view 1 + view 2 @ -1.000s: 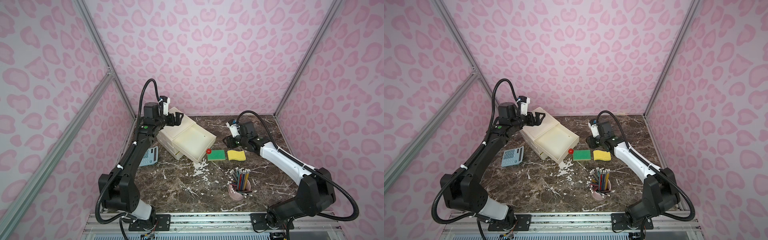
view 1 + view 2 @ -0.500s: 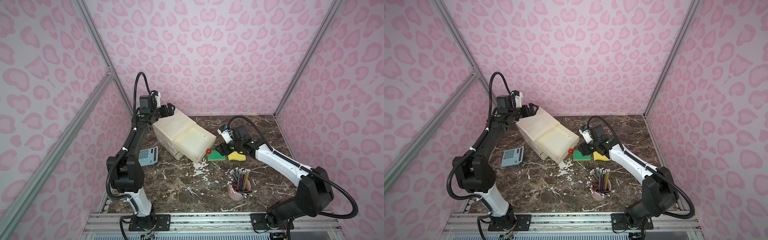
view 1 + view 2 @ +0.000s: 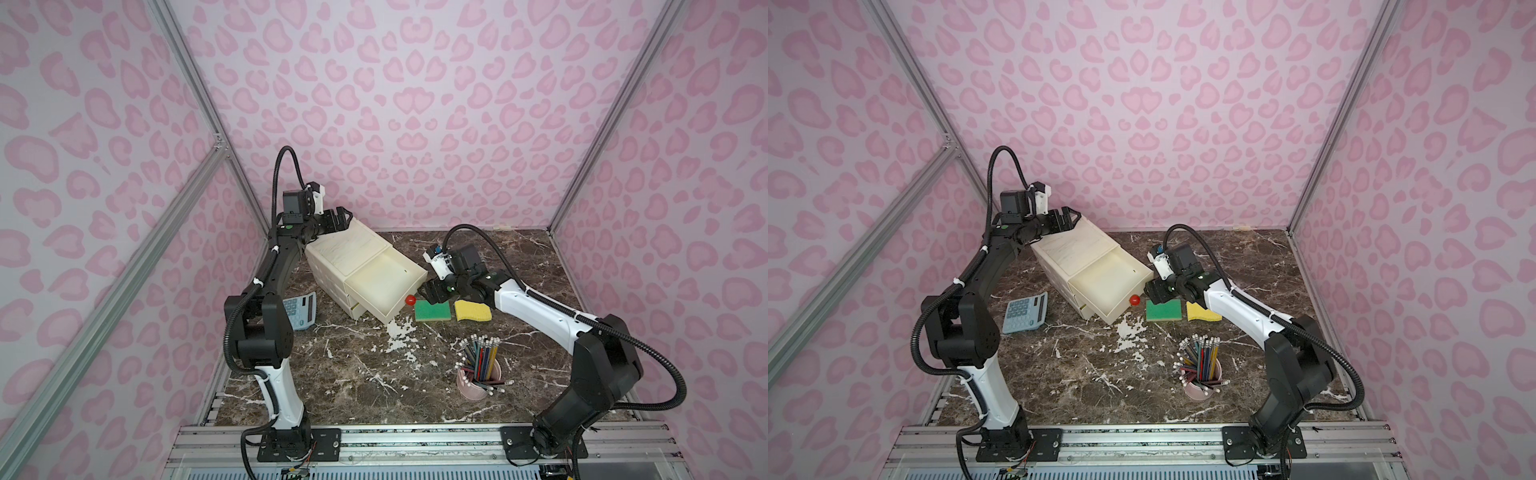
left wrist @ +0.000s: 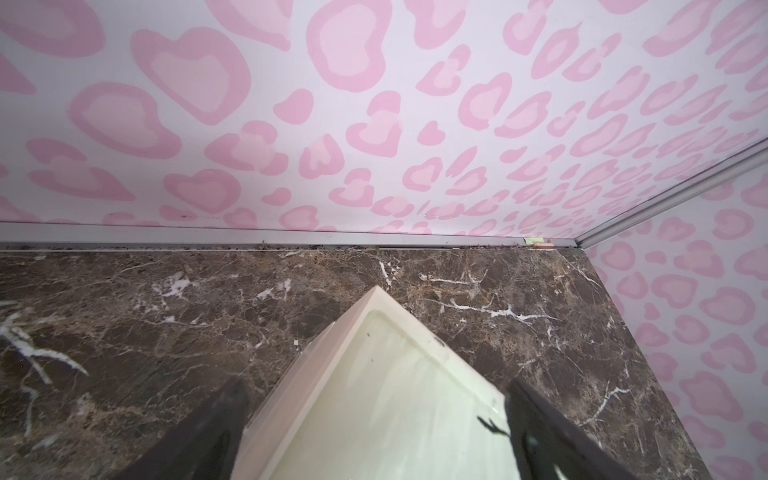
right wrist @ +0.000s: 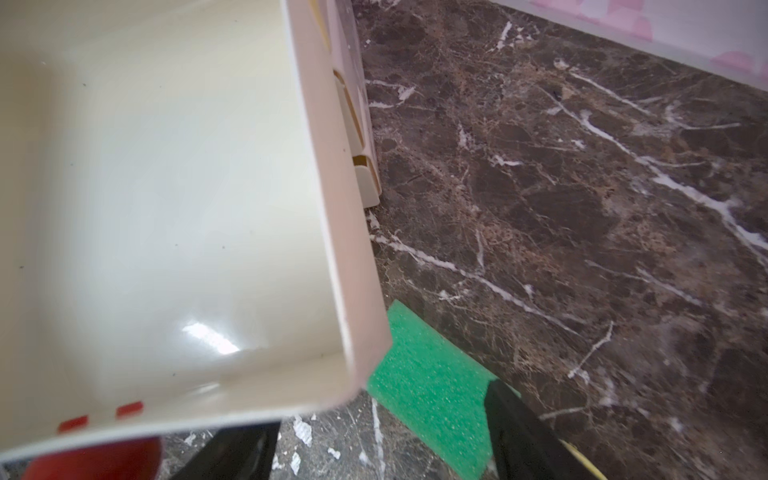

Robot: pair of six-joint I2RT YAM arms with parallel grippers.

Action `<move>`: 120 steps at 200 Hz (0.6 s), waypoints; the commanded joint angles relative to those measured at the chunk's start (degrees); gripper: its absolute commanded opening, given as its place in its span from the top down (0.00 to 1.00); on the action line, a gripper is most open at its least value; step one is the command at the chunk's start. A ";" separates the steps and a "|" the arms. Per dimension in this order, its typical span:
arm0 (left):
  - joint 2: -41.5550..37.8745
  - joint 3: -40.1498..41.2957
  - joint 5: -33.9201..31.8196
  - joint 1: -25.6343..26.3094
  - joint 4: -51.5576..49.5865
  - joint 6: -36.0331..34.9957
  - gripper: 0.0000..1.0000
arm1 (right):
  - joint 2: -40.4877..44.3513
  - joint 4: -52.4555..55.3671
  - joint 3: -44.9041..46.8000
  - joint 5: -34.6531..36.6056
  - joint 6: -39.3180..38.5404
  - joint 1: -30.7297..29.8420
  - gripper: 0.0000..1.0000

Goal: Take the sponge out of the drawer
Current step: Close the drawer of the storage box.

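Right pincer [image 3: 433, 293], jaws apart, is up above the green sponge [image 3: 432, 310] on the desk [image 3: 374, 374]; left pincer [image 3: 343, 217] is apart too. Drawer [image 3: 384, 284] is empty, so the task seems done.

drawer [image 3: 384, 286] crowds green sponge [image 3: 432, 311] (knob [image 3: 410, 299] too), tabletop [image 3: 428, 347] free

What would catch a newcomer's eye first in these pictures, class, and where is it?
Pink leopard-print walls surround everything. On the dark marble table, a cream drawer unit stands with its top drawer pulled out and empty. Beside its red knob lie a green sponge and a yellow sponge, the right gripper open over the green one.
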State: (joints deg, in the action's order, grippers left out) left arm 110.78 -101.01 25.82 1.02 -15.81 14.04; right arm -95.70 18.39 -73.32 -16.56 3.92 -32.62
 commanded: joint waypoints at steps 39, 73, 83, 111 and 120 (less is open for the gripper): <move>-0.12 3.31 5.76 0.04 0.29 1.29 0.02 | -8.23 -7.49 -8.32 -2.72 3.97 -2.05 0.22; -1.15 4.10 5.37 0.04 -0.27 0.64 0.02 | -14.71 -8.21 -15.27 -1.39 5.38 -3.18 0.22; -1.59 4.70 5.37 0.04 -0.22 0.49 0.02 | -16.21 -8.27 -16.88 -1.28 5.37 -3.62 0.22; -2.59 6.00 5.19 0.04 0.25 0.24 0.02 | -18.69 -9.05 -19.60 -0.72 5.56 -4.89 0.22; -2.59 6.09 5.37 0.04 0.34 0.21 0.02 | -19.35 -9.15 -20.37 -0.43 5.70 -5.16 0.22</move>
State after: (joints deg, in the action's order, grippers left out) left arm 108.40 -95.72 29.15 0.89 -10.31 13.23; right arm -113.40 11.40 -92.16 -18.00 8.67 -37.04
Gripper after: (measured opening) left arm 0.978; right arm 0.775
